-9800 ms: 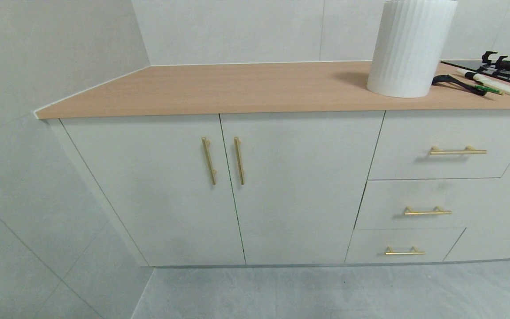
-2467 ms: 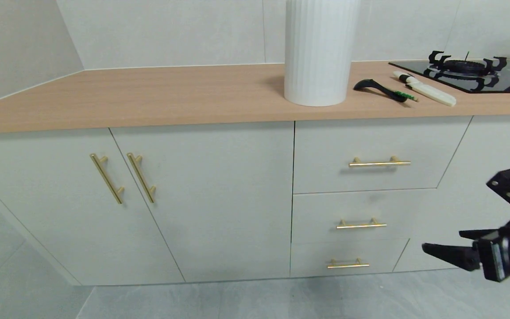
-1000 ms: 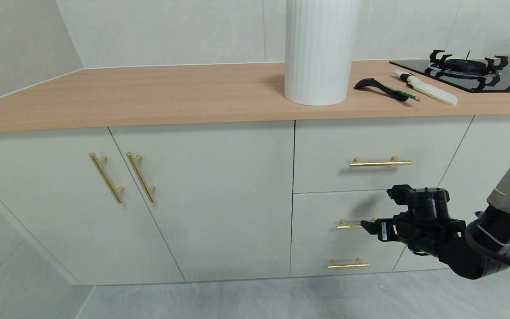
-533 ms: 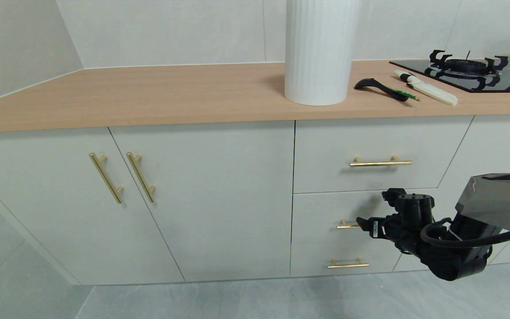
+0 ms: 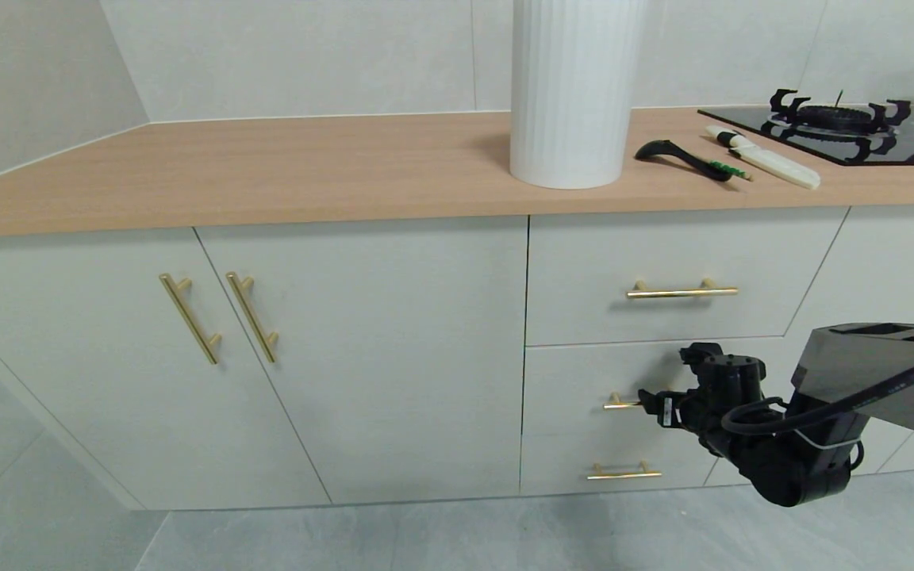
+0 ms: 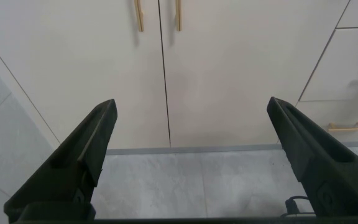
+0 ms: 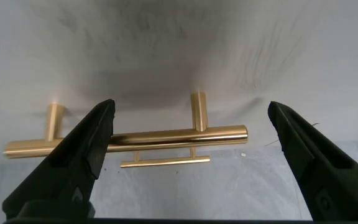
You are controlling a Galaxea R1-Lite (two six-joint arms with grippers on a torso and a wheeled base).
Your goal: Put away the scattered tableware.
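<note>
I read the right gripper at the middle drawer, fingers spread, with the drawer handle lying between them. The left gripper is also spread wide, facing the cabinet doors. The tableware, a black utensil and a white knife, lies on the countertop beside the white canister.

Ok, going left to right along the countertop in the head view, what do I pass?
White ribbed container → black utensil → white knife → gas hob.
</note>
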